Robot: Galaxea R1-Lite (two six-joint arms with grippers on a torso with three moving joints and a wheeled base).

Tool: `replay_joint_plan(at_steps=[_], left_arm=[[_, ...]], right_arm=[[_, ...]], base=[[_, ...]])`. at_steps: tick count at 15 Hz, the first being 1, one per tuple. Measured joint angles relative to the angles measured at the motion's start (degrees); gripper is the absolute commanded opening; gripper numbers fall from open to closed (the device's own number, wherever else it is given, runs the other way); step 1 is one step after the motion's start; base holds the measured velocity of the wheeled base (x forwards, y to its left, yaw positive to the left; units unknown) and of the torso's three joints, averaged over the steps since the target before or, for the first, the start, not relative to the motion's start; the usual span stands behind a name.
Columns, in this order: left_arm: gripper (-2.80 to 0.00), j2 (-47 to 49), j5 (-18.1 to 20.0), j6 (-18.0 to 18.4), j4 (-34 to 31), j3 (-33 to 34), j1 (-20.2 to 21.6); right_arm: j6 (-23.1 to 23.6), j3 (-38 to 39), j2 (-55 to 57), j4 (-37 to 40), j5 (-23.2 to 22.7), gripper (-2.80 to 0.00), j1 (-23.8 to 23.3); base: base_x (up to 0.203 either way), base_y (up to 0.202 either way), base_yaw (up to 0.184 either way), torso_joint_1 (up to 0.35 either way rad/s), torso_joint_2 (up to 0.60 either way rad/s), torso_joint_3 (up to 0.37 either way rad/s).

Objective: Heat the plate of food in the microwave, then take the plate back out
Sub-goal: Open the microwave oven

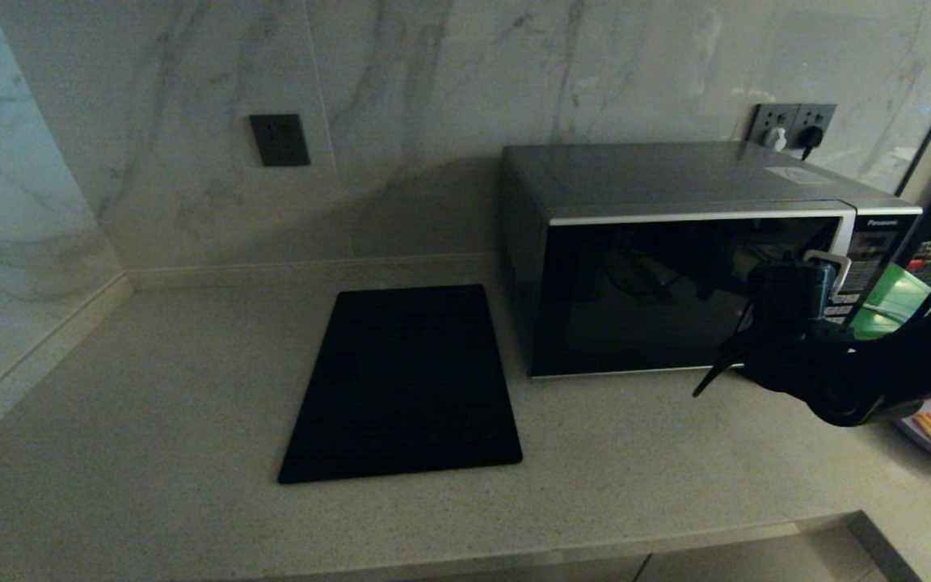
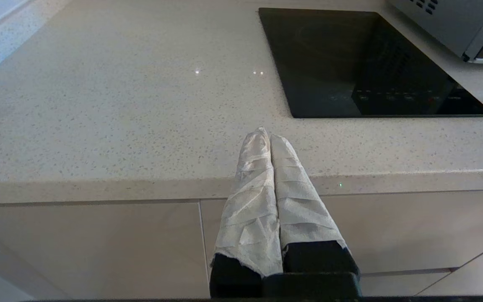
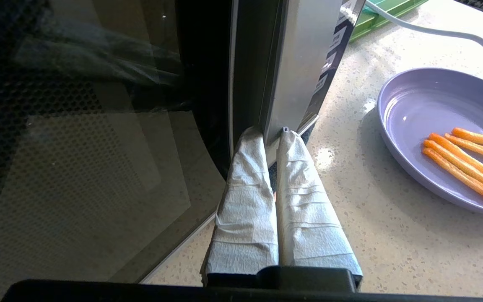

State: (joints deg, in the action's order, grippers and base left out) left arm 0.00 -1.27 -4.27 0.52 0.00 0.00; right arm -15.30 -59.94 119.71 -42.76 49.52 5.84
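The left gripper [image 2: 270, 136] hangs over the counter's [image 2: 120, 105] front edge, its two cloth-wrapped fingers [image 2: 250, 184] pressed together with nothing between them. Farther in on the counter lies the flat black cooktop panel [image 2: 363, 63], set back from the front edge. Beyond the panel, a corner of the grey microwave [image 2: 455, 21] shows. Pale cabinet fronts [image 2: 86, 247] run below the counter edge.
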Motion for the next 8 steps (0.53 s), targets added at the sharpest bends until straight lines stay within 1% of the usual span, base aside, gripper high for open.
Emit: replay_joint_plan(at_steps=[3, 6, 8], left_arm=[[-2.8, 0.0, -0.04, 0.0, -0.01, 0.0, 0.0], [-2.8, 0.0, -0.02, 0.0, -0.01, 0.0, -0.02], [-2.8, 0.0, -0.04, -0.02, -0.01, 0.0, 0.0]], right_arm=[[-0.05, -0.01, 0.11, -0.1, 0.32, -2.8, 0.0], [-0.09, -0.04, 0.18, -0.12, 2.27, -2.8, 0.0], [-0.1, -0.04, 0.2, -0.12, 4.54, -2.8, -0.02]], base=[[0.0, 0.0, 0.0, 0.0, 0.0, 0.0], [0.0, 0.0, 0.0, 0.0, 0.0, 0.0], [0.0, 0.0, 0.0, 0.0, 0.0, 0.0]])
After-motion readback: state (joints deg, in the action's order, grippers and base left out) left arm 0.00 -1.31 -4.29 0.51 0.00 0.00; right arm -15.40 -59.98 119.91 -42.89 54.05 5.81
